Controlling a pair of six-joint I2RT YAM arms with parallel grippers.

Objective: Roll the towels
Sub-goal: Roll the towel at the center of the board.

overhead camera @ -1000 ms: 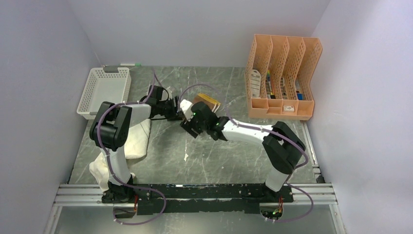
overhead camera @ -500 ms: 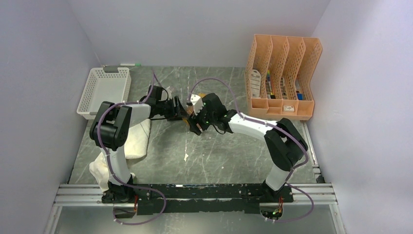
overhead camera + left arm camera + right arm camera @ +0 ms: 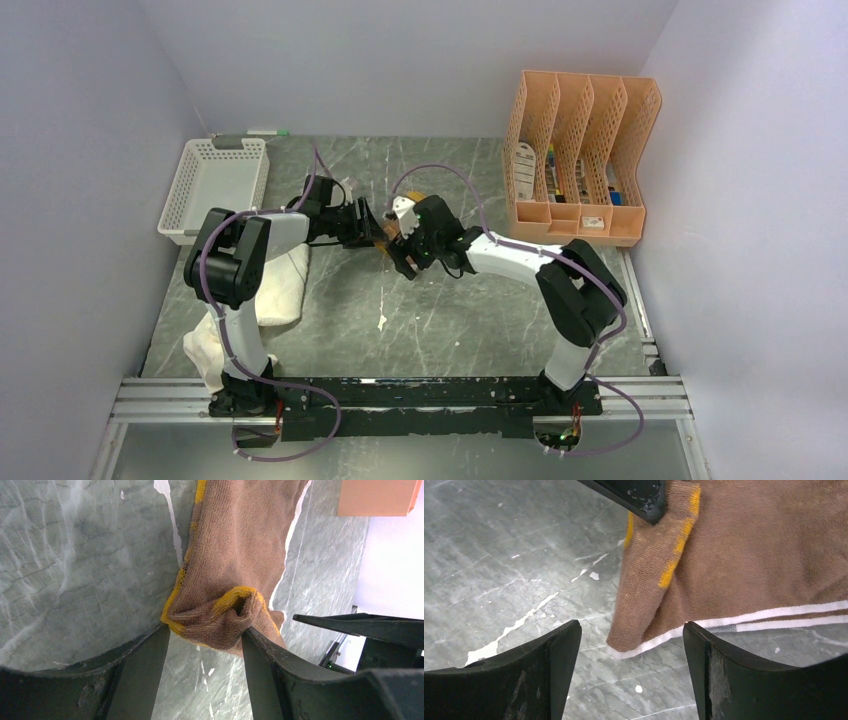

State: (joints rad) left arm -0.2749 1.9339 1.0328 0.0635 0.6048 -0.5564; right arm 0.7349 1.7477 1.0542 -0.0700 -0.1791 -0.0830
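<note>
The mustard-and-brown towel point(image 3: 240, 540) lies on the marble table, pale edge toward the right wrist camera point(image 3: 774, 555). In the top view only a sliver of it point(image 3: 384, 239) shows between the two grippers. My left gripper point(image 3: 206, 630) is part open around a bunched yellow-edged corner of it; it also shows in the top view point(image 3: 372, 227). My right gripper point(image 3: 631, 627) is open, its jaws either side of the towel's near corner, just above the table point(image 3: 402, 256). The cream-white towel point(image 3: 282, 285) lies crumpled under my left arm.
A white mesh basket point(image 3: 215, 185) stands at the back left with a marker point(image 3: 255, 132) behind it. An orange file organizer point(image 3: 580, 150) stands at the back right. Side walls close in both sides. The arms' base rail point(image 3: 400, 395) runs along the near edge.
My right gripper has dipped a little, over the brown towel, and now covers most of it in the top view. My left arm has barely moved.
</note>
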